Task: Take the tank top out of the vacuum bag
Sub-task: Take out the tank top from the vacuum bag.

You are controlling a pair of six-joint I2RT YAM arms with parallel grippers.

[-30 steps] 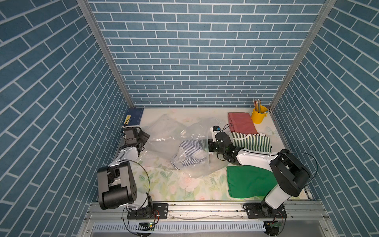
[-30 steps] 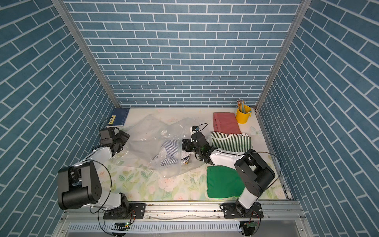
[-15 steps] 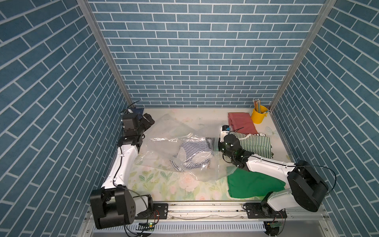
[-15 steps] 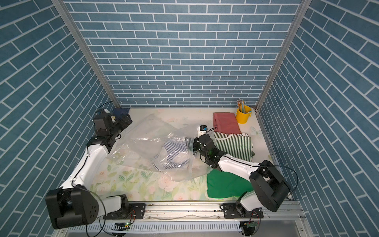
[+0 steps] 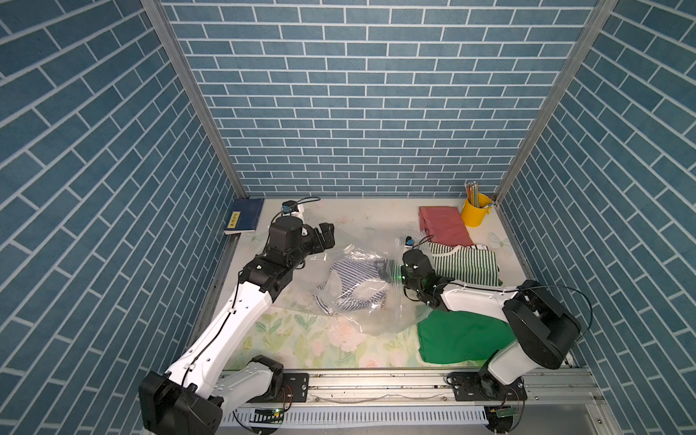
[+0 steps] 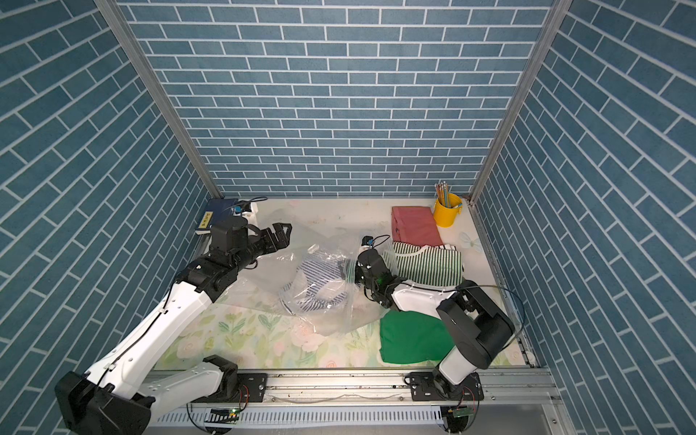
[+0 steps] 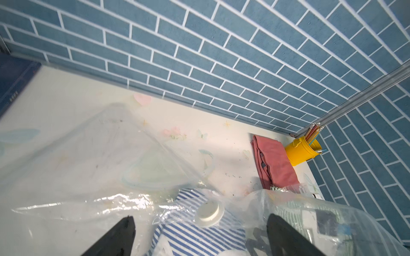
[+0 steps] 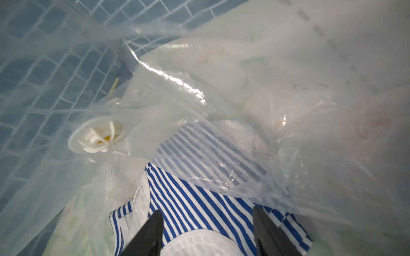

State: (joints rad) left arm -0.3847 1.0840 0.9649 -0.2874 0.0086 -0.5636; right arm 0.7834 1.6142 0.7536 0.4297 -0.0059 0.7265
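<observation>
A clear vacuum bag point(image 5: 376, 324) lies crumpled in the middle of the table point(image 5: 357, 214), with the blue-striped tank top point(image 5: 352, 277) inside it. The table is bare along the back edge and at the front left. The right edge is crowded with a red cloth point(image 5: 444, 226), a green-striped garment point(image 5: 467, 263) and a green cloth point(image 5: 459, 335). A yellow pencil cup point(image 5: 476, 212) fills the back right corner and a blue book point(image 5: 244, 215) the back left. The left gripper point(image 5: 328, 235) hangs above the bag, jaws wide apart and empty. The right gripper point(image 8: 207, 210) is inside the bag, jaws partly apart, straddling the tank top without clamping it.
</observation>
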